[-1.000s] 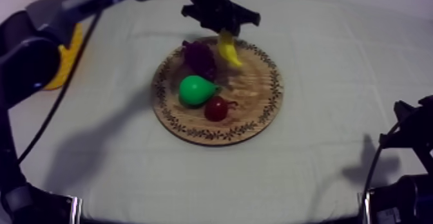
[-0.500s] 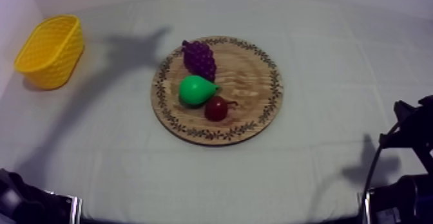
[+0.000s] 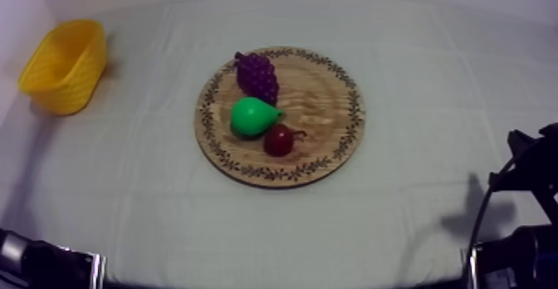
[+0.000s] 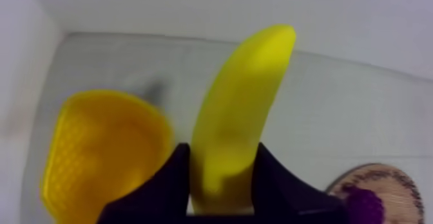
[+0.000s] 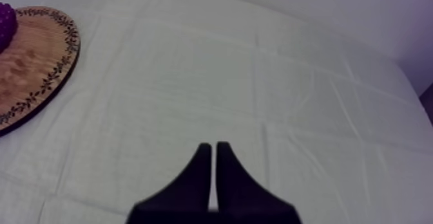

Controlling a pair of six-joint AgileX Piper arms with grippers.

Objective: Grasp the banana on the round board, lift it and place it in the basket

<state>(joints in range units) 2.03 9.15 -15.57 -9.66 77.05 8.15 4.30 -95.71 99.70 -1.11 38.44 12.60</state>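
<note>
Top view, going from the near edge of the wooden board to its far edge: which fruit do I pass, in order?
On the wooden board: small red fruit → pear → bunch of grapes.

A table under a grey-white cloth carries two things directly. A round wooden board with a dark patterned rim lies flat near the middle of the cloth. A yellow basket with latticed walls stands upright, open side up, at the table's far left corner, close to the pale wall and well apart from the board. The cloth shows faint straight fold lines and soft creases running across it, and it reaches the far edge of the table.
</note>
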